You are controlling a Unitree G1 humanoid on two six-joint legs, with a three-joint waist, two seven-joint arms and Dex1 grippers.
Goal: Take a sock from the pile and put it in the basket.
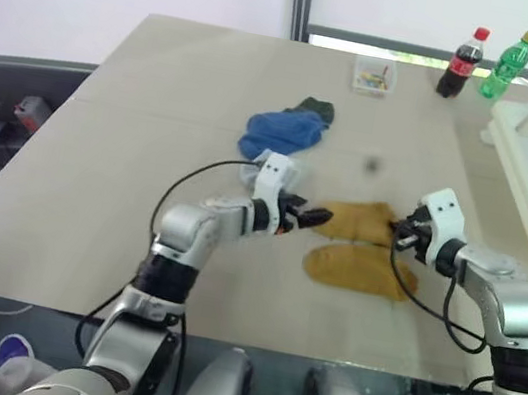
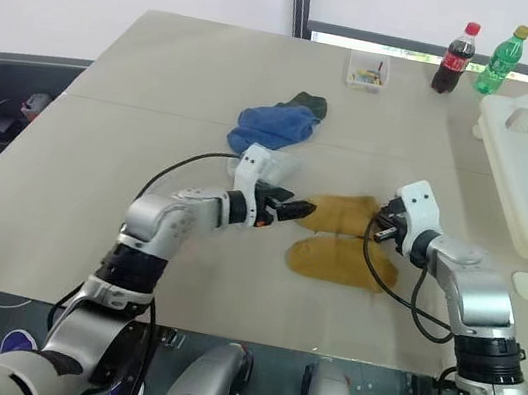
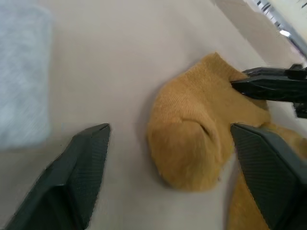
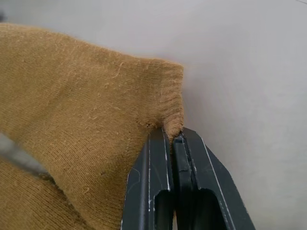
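Two mustard-yellow socks lie mid-table, one (image 1: 360,220) just behind the other (image 1: 358,270). My right gripper (image 1: 403,232) is shut on the cuff edge of the rear sock (image 4: 96,110), pinching the fabric between its fingers (image 4: 158,163). My left gripper (image 3: 169,130) is open at that sock's other end, its fingers spread wide on either side of the toe (image 3: 187,143). The rest of the pile (image 1: 280,132), blue socks with a dark green one (image 1: 316,110), lies farther back. The cream-white basket (image 1: 513,179) stands at the table's right edge.
At the back of the table stand a small clear box (image 1: 375,75), a cola bottle (image 1: 461,63) and a green bottle (image 1: 507,64). Bare tabletop stretches to the left of the socks and between them and the basket.
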